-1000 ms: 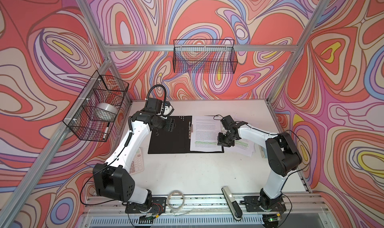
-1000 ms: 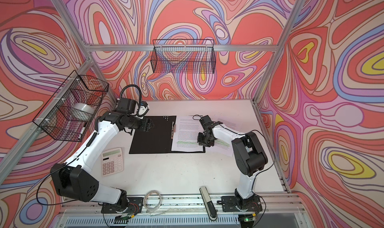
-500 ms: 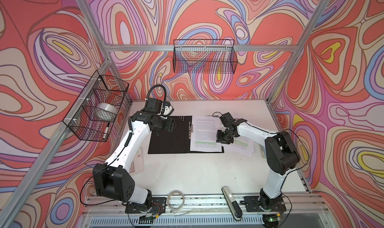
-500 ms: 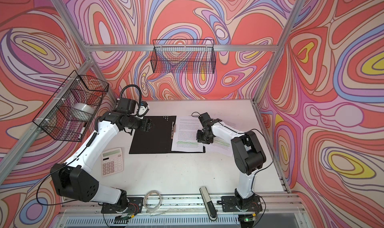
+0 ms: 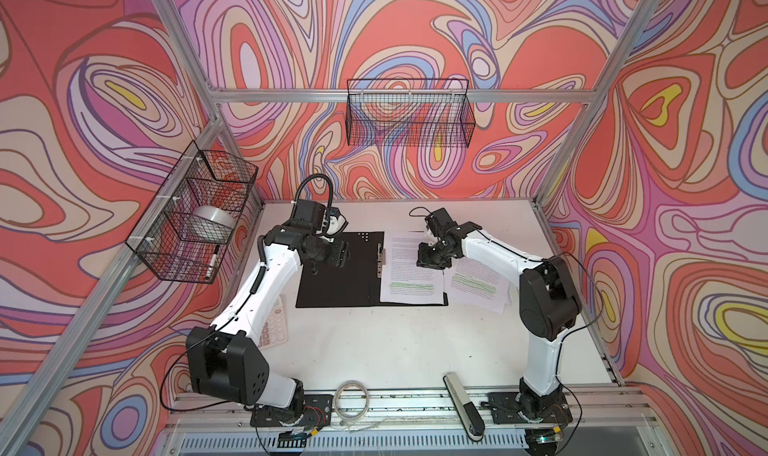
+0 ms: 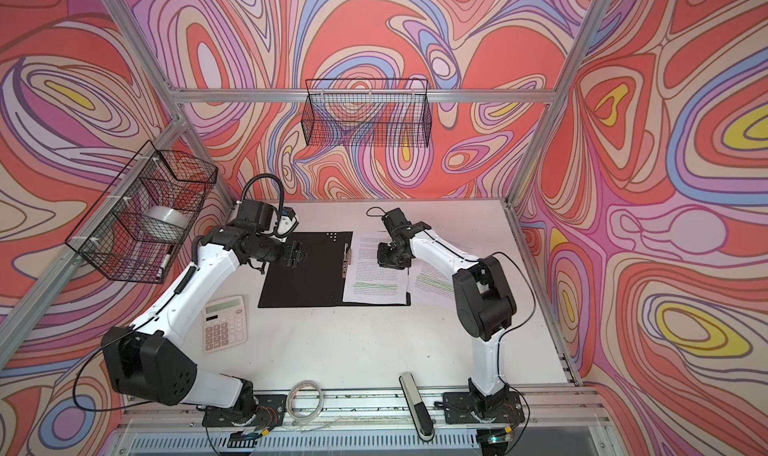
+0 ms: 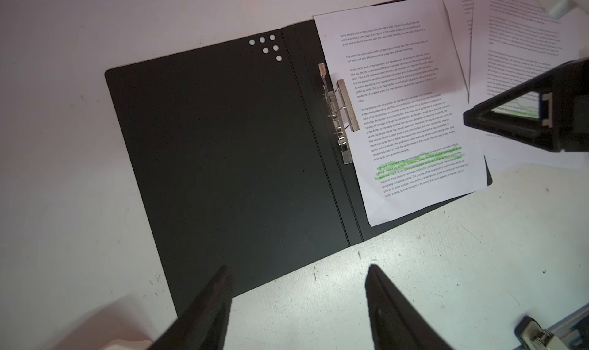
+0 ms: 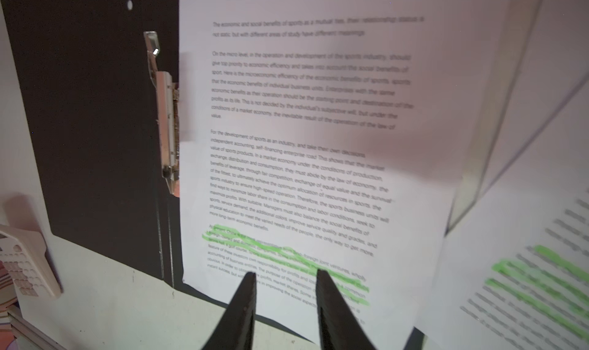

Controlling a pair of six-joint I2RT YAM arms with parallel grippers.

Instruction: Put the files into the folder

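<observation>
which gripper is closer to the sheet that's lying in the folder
Right. The right gripper hangs over the sheet, near its edge; the left gripper is over the bare half of the folder.

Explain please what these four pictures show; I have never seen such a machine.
It is a robot with two white arms fixed at the front of a table; each arm ends in a two-finger gripper. Two pictures look down from one camera head above, so they are nearly the same view. The other two come from a camera on each wrist, looking past the gripper. On the table lies an open black folder with a metal clip. One printed sheet rests on the half toward the right arm. More sheets lie beside it, and a calculator near the left arm. The left gripper is open over the folder's bare half, the right gripper open over the sheet. Neither holds anything.
</observation>
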